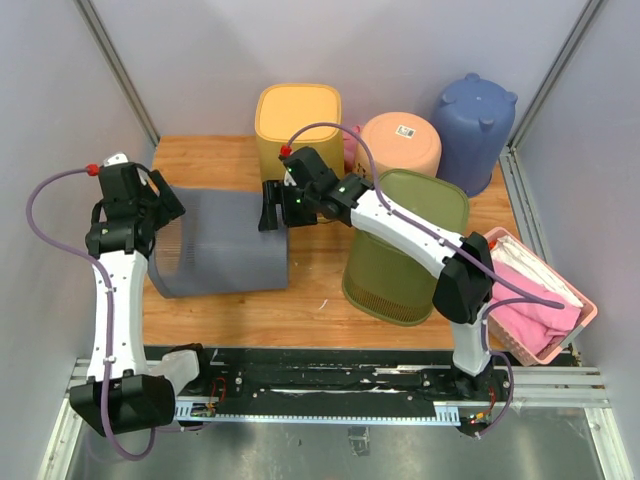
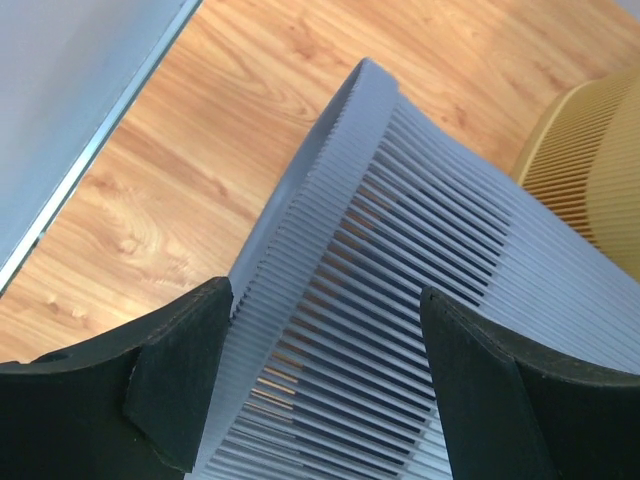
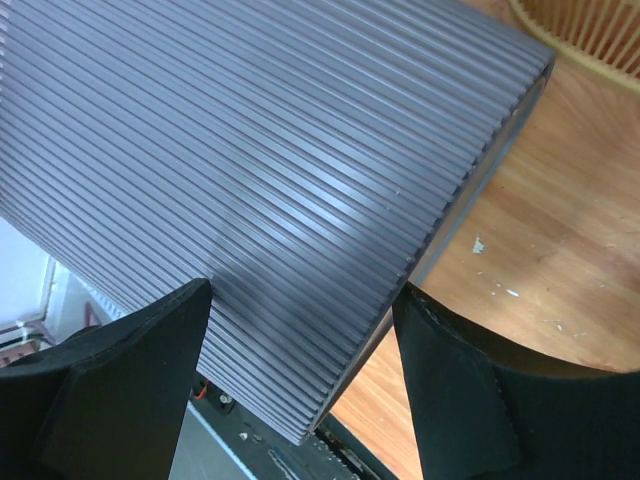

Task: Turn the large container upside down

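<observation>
The large grey slatted container (image 1: 225,240) lies on its side on the wooden table (image 1: 300,300), its mouth to the left. My left gripper (image 1: 155,210) is open at the mouth end. In the left wrist view its jaws (image 2: 325,330) straddle the slatted wall (image 2: 400,280) near the rim without closing on it. My right gripper (image 1: 272,205) is open at the base end. In the right wrist view its jaws (image 3: 300,330) stand on either side of the container's (image 3: 270,150) bottom corner.
A yellow bin (image 1: 298,120), a peach bin (image 1: 400,143) and a blue bin (image 1: 475,125) stand upside down at the back. An olive basket (image 1: 405,250) sits under the right arm. A pink basket of cloth (image 1: 540,300) is at the right edge.
</observation>
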Tool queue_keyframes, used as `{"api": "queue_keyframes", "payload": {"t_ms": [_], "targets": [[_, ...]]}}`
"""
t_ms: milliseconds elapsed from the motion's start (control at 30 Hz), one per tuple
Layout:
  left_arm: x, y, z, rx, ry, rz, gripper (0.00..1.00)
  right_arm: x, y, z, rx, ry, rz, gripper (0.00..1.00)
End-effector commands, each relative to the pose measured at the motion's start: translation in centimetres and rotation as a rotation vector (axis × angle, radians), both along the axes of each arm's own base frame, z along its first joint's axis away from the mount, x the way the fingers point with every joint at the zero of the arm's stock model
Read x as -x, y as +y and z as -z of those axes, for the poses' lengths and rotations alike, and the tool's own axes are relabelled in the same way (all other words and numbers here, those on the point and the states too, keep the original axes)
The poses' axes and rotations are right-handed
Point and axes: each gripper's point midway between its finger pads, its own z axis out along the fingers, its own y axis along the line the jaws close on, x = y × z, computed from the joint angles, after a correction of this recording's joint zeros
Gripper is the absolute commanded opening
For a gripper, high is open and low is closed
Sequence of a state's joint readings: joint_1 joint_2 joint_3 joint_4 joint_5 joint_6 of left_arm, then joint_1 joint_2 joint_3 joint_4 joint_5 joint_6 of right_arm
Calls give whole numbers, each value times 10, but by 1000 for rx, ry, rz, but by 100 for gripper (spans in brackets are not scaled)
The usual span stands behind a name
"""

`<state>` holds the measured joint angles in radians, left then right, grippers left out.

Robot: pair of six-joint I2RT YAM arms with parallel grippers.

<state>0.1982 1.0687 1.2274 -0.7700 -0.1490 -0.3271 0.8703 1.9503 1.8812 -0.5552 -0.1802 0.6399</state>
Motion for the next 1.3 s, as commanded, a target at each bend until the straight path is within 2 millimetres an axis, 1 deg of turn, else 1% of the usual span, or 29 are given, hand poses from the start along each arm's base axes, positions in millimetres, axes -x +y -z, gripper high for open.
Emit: {"api": "queue_keyframes", "payload": {"t_ms": [0,67,100,167,233,400,500,567,700,800,867,1033,1133,1267], "targets": [[-2,4,15,5,12,-6,80,12,21,-12,-107,60,-68,74],[-2,1,24,18,25,6,79,17,28,-21,-170,73,-110,74],[-1,-1,28,26,30,15,79,22,31,-28,-211,84,-140,74],[2,-6,35,47,30,32,79,31,36,-50,-310,78,-199,73],[5,-14,43,76,25,54,79,39,38,-71,-376,58,-235,72],[11,-33,60,154,26,112,79,54,35,-115,-491,25,-289,71],[13,-44,66,199,20,150,79,65,31,-140,-543,5,-317,71],[14,-49,67,219,13,169,78,73,28,-156,-569,-16,-334,70],[13,-60,64,263,-12,208,78,80,23,-180,-597,-65,-341,71],[11,-70,63,310,-36,240,78,81,23,-190,-596,-103,-338,71],[9,-78,62,353,-59,263,78,79,26,-192,-586,-128,-337,71],[5,-94,65,434,-85,323,78,81,43,-187,-568,-107,-365,71],[3,-98,63,449,-97,340,78,86,56,-187,-569,-102,-395,71],[3,-94,55,418,-108,336,78,85,68,-176,-536,-88,-407,71]]}}
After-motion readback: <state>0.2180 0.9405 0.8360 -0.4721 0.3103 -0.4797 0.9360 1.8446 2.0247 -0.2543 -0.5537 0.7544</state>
